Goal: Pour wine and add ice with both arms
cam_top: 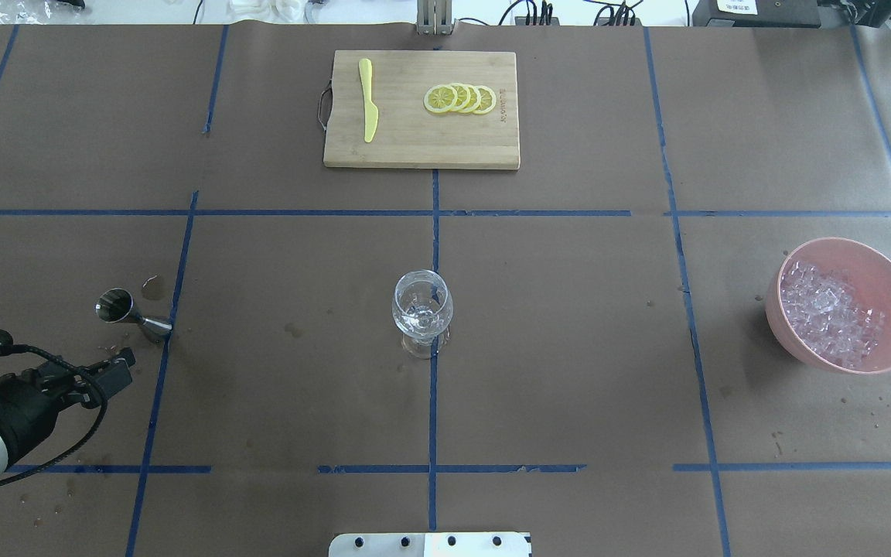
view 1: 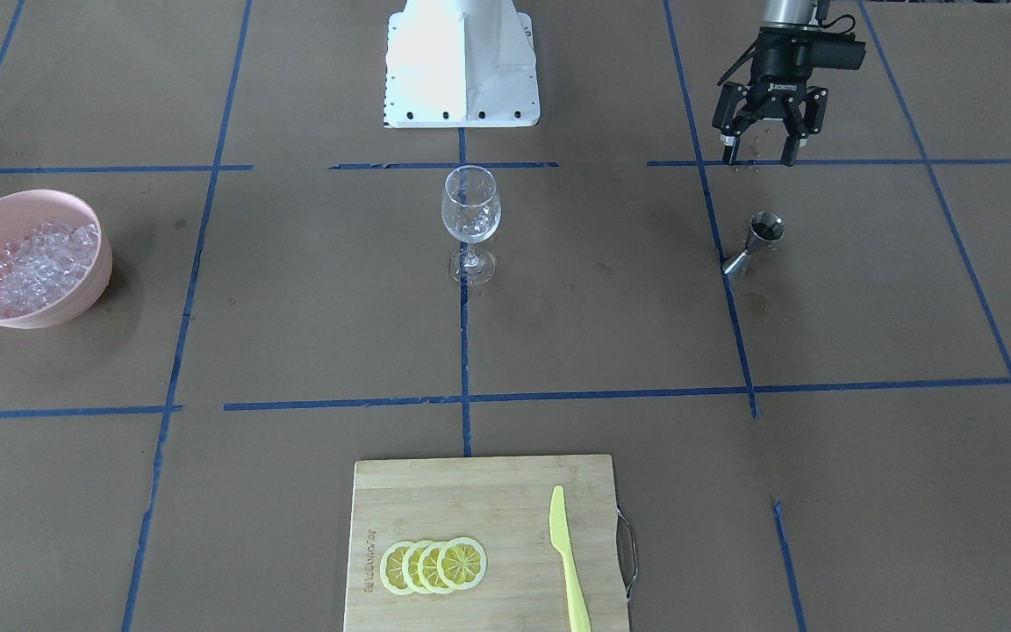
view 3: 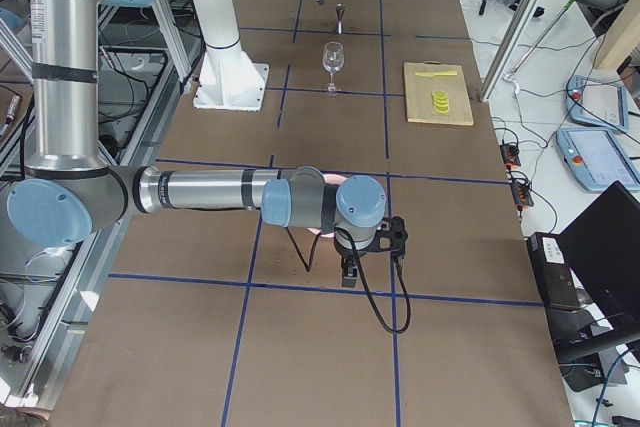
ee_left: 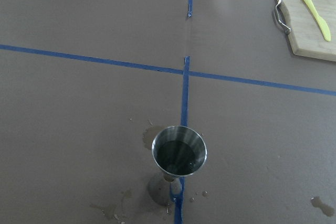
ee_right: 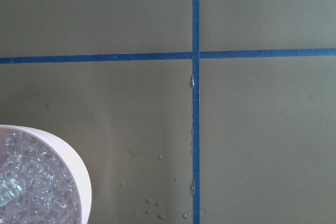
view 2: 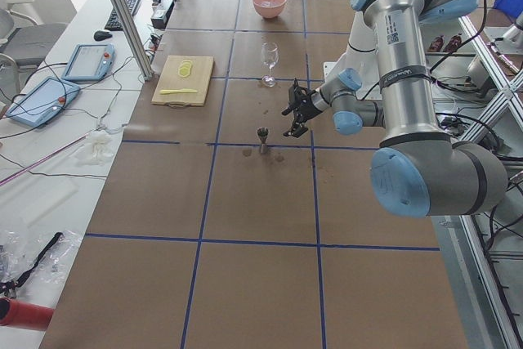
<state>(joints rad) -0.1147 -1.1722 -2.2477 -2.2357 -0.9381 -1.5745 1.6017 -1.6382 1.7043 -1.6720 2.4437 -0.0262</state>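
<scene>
At the far left of your front-facing view, the pink bowl [view 1: 100, 263] sits on the brown paper with the ice [view 1: 36, 263] heaped inside it. The right gripper [view 3: 350, 272] shows only in the right side view, low in the frame just by that bowl. You cannot tell from there whether its fingers are spread or closed. Its wrist camera catches the bowl's rim in the lower left corner, with water drops on the paper beside it.

Toward the middle, four overlapping lemon slices [view 1: 433, 564] lie on the bamboo cutting board [view 1: 470, 500] at the bottom edge. The wine glass [view 1: 470, 211] stands upright on the blue tape line above, and a yellow knife [view 1: 569, 562] lies on the board's right side.

Further right, the steel jigger [view 1: 756, 241] stands by a tape line, dark inside, with wet marks around its foot. In the upper right, the left gripper [view 1: 758, 151] hangs above the jigger in the frame, clear of it, fingers spread and grasping nothing.
</scene>
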